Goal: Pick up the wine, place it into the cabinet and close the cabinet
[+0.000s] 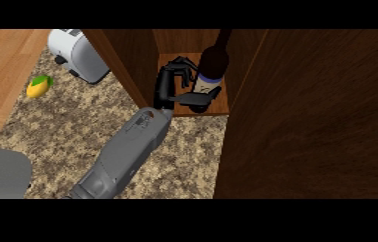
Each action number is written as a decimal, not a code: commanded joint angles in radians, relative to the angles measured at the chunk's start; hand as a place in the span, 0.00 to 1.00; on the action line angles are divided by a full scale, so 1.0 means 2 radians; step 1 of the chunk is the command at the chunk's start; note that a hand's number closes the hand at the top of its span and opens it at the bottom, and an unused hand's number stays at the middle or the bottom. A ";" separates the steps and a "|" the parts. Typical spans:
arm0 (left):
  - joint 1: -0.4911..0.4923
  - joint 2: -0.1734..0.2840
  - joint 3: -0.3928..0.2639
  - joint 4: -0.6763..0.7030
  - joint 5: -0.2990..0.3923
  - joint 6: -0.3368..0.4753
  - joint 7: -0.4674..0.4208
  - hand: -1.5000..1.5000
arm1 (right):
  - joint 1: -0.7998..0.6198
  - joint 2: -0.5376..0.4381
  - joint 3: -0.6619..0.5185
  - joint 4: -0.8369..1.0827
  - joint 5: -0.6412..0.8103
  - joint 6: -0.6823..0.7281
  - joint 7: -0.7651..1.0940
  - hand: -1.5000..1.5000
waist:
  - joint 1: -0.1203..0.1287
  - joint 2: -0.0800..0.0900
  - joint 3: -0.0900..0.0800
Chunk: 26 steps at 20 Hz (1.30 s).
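The wine bottle (212, 71) is seen standing inside the cabinet (140, 61), on its wooden shelf (221, 108), with its dark neck rising toward the back of the cabinet and its pale label facing the front. A black hand (176, 83) has been brought into the cabinet opening on a grey forearm (125, 151) that comes up from the lower edge of the view; which of the two hands it is cannot be told for certain, though it enters left of centre. The bottle is placed just to the right of the hand. The fingers (182, 65) are curved at the bottle's upper left side, at the level of its shoulder, and the thumb (196, 97) is laid across beneath the label at the bottle's base. The bottle is thus held between fingers and thumb, which are curled round it partway, not closed to a fist. Whether the bottle's base is resting on the shelf or raised slightly above it cannot be made out.

The cabinet door (303, 116) is swung open and fills the view to the right of the bottle. To the left of the cabinet, a white toaster (77, 53) is set on the speckled counter (74, 116), close to the cabinet's side wall. Further left of the cabinet, beyond the toaster, a yellow and green fruit (40, 86) is laid on the counter near its wooden edge. A grey shape (13, 173), only partly shown, is seen at the view's left edge, well apart from the cabinet.
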 commanded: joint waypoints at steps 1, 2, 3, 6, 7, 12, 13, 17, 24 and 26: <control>0.015 0.000 0.012 0.031 0.004 -0.004 -0.052 1.00 | 0.013 0.002 0.009 -0.054 -0.011 -0.008 0.026 0.00 | 0.006 -0.001 0.000; -0.023 0.000 0.000 0.053 0.030 0.006 -0.043 1.00 | 0.019 0.004 -0.009 -0.012 -0.032 0.011 -0.017 0.00 | 0.001 0.001 0.000; -0.010 0.000 0.009 0.069 0.030 -0.004 -0.071 1.00 | 0.011 0.004 0.017 -0.042 -0.014 -0.004 0.021 0.00 | -0.001 0.001 0.000; -0.032 0.000 0.032 0.084 0.060 -0.022 -0.079 1.00 | -0.045 -0.010 -0.007 -0.020 -0.033 -0.017 0.044 0.00 | -0.004 0.001 -0.001; -0.017 0.000 0.039 0.083 0.048 -0.021 -0.087 1.00 | -0.014 -0.009 -0.012 -0.028 -0.033 -0.005 0.029 0.00 | 0.005 0.000 0.000; -0.031 0.000 0.061 0.122 0.101 -0.056 -0.117 1.00 | 0.013 0.010 0.005 -0.041 -0.031 0.002 0.002 0.00 | -0.007 0.003 0.000; -0.079 0.000 0.070 0.141 0.094 -0.053 -0.086 1.00 | -0.026 0.003 -0.008 0.017 -0.027 0.000 -0.009 0.00 | -0.001 0.003 0.000; -0.093 0.000 0.078 0.175 0.102 -0.046 -0.102 1.00 | -0.021 -0.004 -0.029 -0.006 -0.050 -0.001 0.014 0.00 | -0.003 0.003 0.000; -0.125 0.000 0.100 0.230 0.107 -0.060 -0.112 1.00 | -0.025 0.002 0.001 -0.007 -0.023 -0.006 0.012 0.00 | -0.009 0.005 0.000; -0.144 0.000 0.101 0.252 0.091 -0.035 -0.120 1.00 | -0.026 0.014 0.014 -0.007 -0.009 -0.015 0.004 0.00 | -0.010 0.007 0.000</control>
